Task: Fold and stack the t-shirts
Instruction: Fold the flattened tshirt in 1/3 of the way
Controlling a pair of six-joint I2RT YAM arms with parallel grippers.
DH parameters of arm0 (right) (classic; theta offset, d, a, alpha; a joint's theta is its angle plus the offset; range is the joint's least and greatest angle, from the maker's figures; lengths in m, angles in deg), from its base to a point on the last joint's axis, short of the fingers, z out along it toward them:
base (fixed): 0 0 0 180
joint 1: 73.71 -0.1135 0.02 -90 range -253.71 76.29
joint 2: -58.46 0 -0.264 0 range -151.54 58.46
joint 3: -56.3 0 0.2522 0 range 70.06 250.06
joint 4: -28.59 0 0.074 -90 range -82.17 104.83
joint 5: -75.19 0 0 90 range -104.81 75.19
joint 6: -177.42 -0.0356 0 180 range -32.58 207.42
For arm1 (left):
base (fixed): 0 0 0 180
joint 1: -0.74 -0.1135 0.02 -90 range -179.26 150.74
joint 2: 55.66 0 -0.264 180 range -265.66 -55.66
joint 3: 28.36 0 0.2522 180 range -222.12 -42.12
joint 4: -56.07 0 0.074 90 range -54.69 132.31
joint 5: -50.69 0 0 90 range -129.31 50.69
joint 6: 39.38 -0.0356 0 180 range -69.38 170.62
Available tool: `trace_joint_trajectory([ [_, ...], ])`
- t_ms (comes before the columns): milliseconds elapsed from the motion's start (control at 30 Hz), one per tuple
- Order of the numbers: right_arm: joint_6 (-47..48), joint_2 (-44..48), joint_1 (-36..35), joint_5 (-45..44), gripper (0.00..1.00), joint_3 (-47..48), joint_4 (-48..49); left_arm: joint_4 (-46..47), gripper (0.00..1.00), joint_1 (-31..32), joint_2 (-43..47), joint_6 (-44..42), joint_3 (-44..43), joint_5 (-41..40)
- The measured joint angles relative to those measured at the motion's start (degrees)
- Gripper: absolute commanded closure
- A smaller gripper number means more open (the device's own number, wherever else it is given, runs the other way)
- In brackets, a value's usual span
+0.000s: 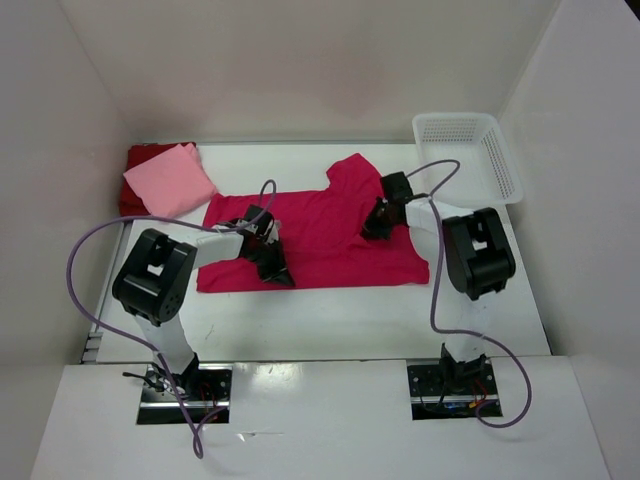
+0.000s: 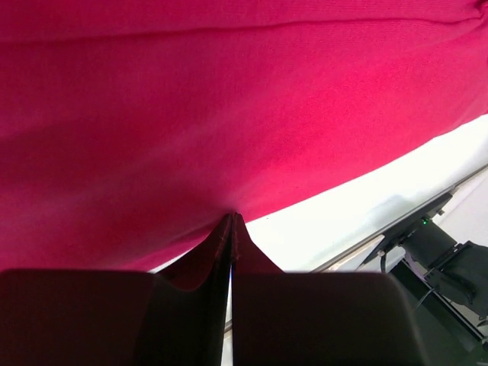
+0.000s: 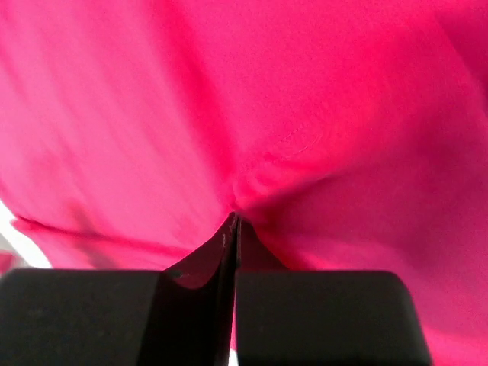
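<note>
The left gripper (image 2: 231, 221) and the right gripper (image 3: 234, 218) are each pinched tight on the crimson shirt (image 1: 320, 232) (lying spread on the white table (image 1: 330, 320)), a folded pink shirt (image 1: 170, 181) nearby.

Crimson-magenta shirt (image 1: 330, 230), pink shirt (image 1: 170, 180)

Basket (image 1: 506, 163) right, folded shirts (image 1: 170, 180) left
</note>
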Motion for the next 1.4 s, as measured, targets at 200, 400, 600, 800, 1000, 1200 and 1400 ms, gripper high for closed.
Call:
trace_joint_trajectory([
  [200, -0.57, -7.82, -1.31, 1.62, 0.94, 15.74, -0.63, -1.44, 0.92, 0.00, 2.78, 0.17, -0.46, -0.42],
  [400, 2.86, 4.94, -3.43, -3.85, 0.90, 7.89, -0.35, -1.38, 0.91, 0.00, 4.85, 0.44, -1.20, -0.46],
  [600, 3.56, 15.45, -0.13, -6.10, 1.00, -7.82, -1.92, -1.38, 0.91, 0.00, 4.83, 0.90, -1.20, -0.59],
  [800, 3.63, 14.21, 1.51, -6.78, 1.00, -11.67, -3.23, -1.55, 0.91, -1.01, 4.83, 0.15, -1.25, -1.25],
  [1000, 3.76, 8.28, 1.51, -5.70, 1.00, -9.90, -2.49, -1.55, 0.91, -3.52, 4.85, -0.09, -1.07, -1.90],
  [1200, 3.67, 1.20, 1.51, -4.50, 1.00, -1.46, -1.18, -1.92, 0.91, -3.61, 5.51, -0.13, -0.31, -1.92],
  [1400, 3.17, -3.32, 1.29, -3.41, 1.00, 4.31, -1.01, -2.21, 0.91, -4.17, 6.27, -0.13, 0.22, -1.95],
])
